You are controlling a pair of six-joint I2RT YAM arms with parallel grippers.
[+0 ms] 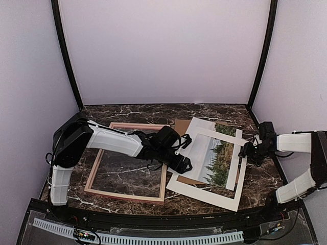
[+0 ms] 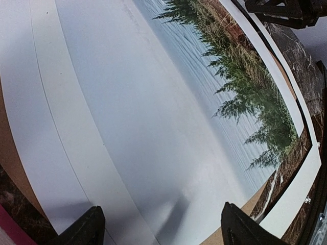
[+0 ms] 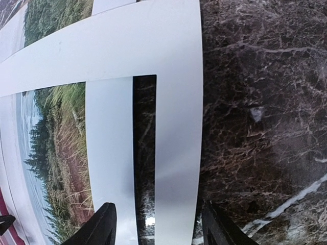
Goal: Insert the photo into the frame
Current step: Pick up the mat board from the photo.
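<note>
The frame [image 1: 125,194] lies flat on the left half of the table, with marble showing through its opening. There is a narrow band of bare table at its left rail and another at its near rail. The left arm reaches across its far right corner. The left gripper [image 1: 185,164] hangs just past the frame's right rail, low over the left part of the photo [image 1: 207,153]. In the wrist view its fingers [image 2: 89,227] stand wide apart with only the pale sky of the print between them, gripping nothing.

The photo lies face up and skewed, outside the frame and just right of it, trees toward the right. Its far right corner runs under the far strip of the white mat [image 1: 204,195], whose near strip lies bare toward the table's near edge. A corner of brown cardboard [image 1: 180,124] pokes out beyond the photo on the far side.

The right gripper [image 1: 249,151] sits at the mat's right strip. In its wrist view the jaws are partly apart, straddling that strip [image 3: 176,127] without clamping it.

The table [image 1: 260,184] is dark veined marble, open along its far side and right of the mat. Pale lilac walls [image 1: 163,51] and black corner posts [image 1: 66,56] enclose it.
</note>
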